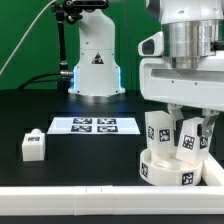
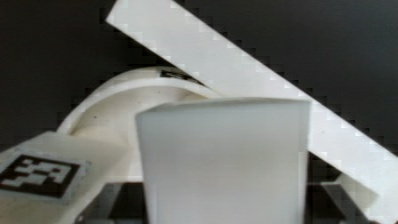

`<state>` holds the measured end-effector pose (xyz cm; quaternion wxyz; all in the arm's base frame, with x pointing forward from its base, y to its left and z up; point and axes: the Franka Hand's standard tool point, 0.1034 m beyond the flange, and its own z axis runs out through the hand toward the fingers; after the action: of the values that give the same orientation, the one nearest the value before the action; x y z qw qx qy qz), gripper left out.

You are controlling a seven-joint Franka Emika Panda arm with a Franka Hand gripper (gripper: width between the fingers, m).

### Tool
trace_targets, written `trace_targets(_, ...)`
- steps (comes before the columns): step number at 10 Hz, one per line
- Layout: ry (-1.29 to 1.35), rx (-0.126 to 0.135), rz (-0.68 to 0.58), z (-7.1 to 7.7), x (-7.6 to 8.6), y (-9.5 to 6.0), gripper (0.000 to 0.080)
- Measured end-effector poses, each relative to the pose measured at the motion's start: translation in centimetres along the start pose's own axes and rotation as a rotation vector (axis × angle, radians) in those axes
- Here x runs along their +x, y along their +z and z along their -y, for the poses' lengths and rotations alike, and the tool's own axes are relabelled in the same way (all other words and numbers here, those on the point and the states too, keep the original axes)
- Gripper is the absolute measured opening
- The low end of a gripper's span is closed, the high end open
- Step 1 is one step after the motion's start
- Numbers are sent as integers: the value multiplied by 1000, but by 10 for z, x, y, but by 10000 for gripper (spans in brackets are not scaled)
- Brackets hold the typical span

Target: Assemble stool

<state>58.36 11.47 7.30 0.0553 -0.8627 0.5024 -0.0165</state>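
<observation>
The round white seat point(image 1: 168, 168) lies on the black table at the exterior view's right, with tags on its rim. One tagged leg point(image 1: 158, 128) stands upright on it. My gripper point(image 1: 192, 124) is shut on a second leg point(image 1: 189, 139), held tilted with its lower end at the seat's top. In the wrist view this leg point(image 2: 222, 150) fills the middle between my dark fingers point(image 2: 114, 202), with the seat point(image 2: 121, 100) behind it and the other leg's tag point(image 2: 36, 172) beside it. A third leg point(image 1: 33, 146) lies loose on the table at the exterior view's left.
The marker board point(image 1: 93, 125) lies flat at mid-table. The long white border rail point(image 1: 90, 197) runs along the front edge, and the shorter side rail at the right shows diagonally in the wrist view point(image 2: 231, 60). The robot's base point(image 1: 95, 60) stands at the back.
</observation>
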Motion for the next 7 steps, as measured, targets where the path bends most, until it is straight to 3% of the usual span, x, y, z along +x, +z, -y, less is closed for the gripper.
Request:
trace_targets(3, 266, 10, 19, 0, 0, 0, 340)
trace_targets(7, 719, 71, 55, -1, 3, 0, 340)
